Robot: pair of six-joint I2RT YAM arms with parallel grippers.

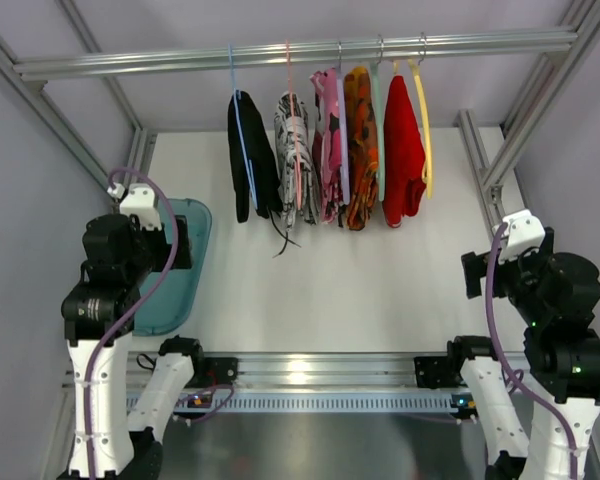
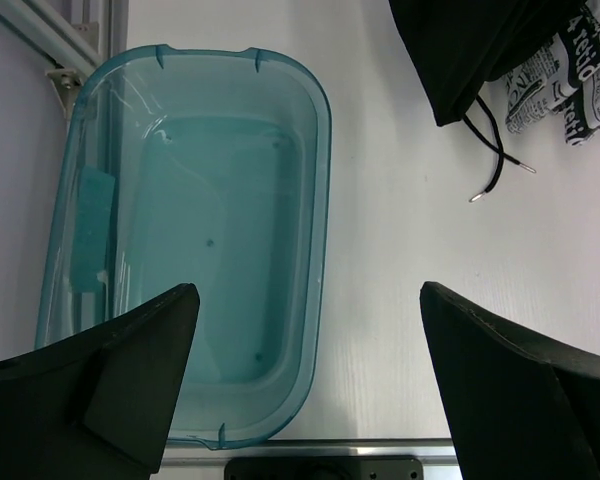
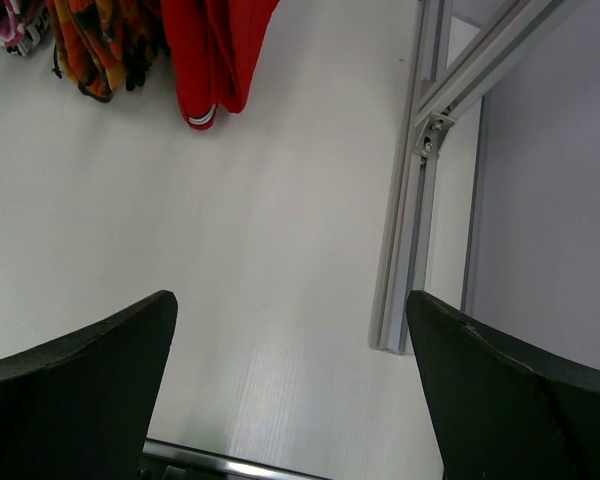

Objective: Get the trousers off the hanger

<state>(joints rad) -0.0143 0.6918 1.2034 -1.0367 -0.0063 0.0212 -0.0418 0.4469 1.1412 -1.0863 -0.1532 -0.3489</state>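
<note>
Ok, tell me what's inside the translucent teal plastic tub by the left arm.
The translucent teal plastic tub shows only its bare floor with a few dark specks. One corner is hidden behind the left gripper's black finger.

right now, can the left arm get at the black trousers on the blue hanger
Probably yes: the left gripper is open, the trousers hang leftmost on the rail, on its side, and the teal bin lies below, not between.

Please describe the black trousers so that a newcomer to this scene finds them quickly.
Look at the metal rail across the back, where garments hang in a row. The trousers are the leftmost, on a light-blue wire hanger; only they are plain black, with thin drawstrings dangling.
</note>
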